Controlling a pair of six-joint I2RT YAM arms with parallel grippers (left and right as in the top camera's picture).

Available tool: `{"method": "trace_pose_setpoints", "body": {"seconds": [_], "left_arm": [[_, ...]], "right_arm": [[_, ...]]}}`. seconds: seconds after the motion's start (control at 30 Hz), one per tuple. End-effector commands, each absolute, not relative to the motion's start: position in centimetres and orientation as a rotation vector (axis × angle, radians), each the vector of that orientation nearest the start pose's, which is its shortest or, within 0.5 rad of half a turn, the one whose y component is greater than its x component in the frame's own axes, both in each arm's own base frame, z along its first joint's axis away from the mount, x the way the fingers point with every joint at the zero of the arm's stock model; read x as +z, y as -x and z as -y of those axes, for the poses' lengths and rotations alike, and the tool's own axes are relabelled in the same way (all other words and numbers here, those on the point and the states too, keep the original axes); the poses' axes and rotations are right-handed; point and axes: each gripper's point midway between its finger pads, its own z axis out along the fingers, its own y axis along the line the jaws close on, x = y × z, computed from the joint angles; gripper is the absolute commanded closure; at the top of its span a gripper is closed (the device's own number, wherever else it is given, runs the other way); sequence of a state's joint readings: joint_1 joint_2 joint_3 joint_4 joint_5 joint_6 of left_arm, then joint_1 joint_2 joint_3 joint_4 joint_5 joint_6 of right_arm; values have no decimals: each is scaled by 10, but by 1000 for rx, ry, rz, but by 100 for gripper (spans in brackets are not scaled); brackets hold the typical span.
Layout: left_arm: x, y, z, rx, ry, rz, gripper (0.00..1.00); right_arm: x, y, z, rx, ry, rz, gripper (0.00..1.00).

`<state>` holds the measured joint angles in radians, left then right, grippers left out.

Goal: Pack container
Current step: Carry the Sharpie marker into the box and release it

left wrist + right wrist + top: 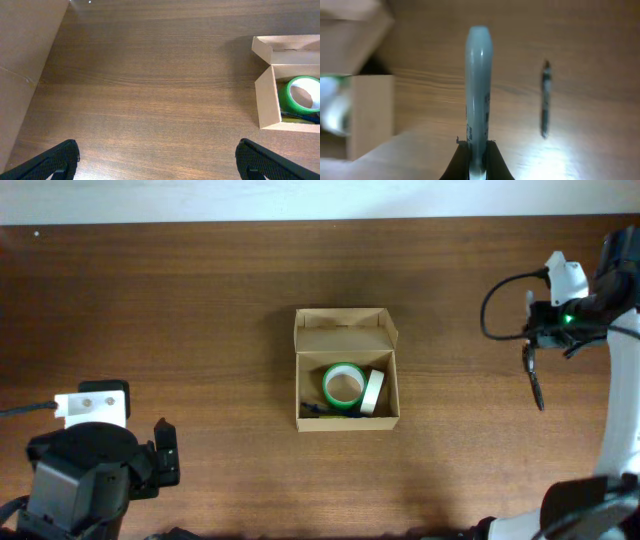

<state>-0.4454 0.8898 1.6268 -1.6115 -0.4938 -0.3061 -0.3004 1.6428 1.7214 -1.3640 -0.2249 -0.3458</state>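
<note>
The small tan cardboard container (347,418), lid open, holds two tape rolls (343,384); my right tool (478,145) clamps a grey marker (478,85) to pack; left tool (157,160) gapes empty.

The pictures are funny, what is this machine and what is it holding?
It is a robot with two arms at a wooden table. One picture looks down from above. The other two come from small cameras on each wrist. In the middle stands an open cardboard box with a green tape roll and a pale tape roll inside. The left gripper is wide open and holds nothing. The right gripper is shut on a marker pen, seen close up in its own camera. From above, the pen hangs over the table right of the box.
</note>
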Motion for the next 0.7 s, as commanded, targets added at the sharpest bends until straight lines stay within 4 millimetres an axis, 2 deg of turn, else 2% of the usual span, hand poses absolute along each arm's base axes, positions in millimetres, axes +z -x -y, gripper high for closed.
{"method": "trace_pose_setpoints", "body": {"seconds": [0.0, 0.23, 0.27, 0.3, 0.43, 0.67], "left_arm": [[354, -161, -13, 237, 34, -2327, 1], [353, -160, -13, 237, 34, -2328, 1], [353, -160, -13, 237, 34, -2328, 1], [353, -160, -13, 237, 34, -2328, 1], [353, -160, -13, 237, 34, -2328, 0], [352, -159, -14, 241, 32, -2334, 1]], "right_arm": [[234, -340, 9, 346, 350, -2748, 96], [229, -330, -79, 411, 724, -2721, 96], [225, -325, -104, 433, 830, -2713, 96], [221, -322, -116, 431, 887, -2713, 96], [198, -313, -156, 411, 1093, -2725, 96], [151, -297, -201, 440, 1428, -2729, 96]]}}
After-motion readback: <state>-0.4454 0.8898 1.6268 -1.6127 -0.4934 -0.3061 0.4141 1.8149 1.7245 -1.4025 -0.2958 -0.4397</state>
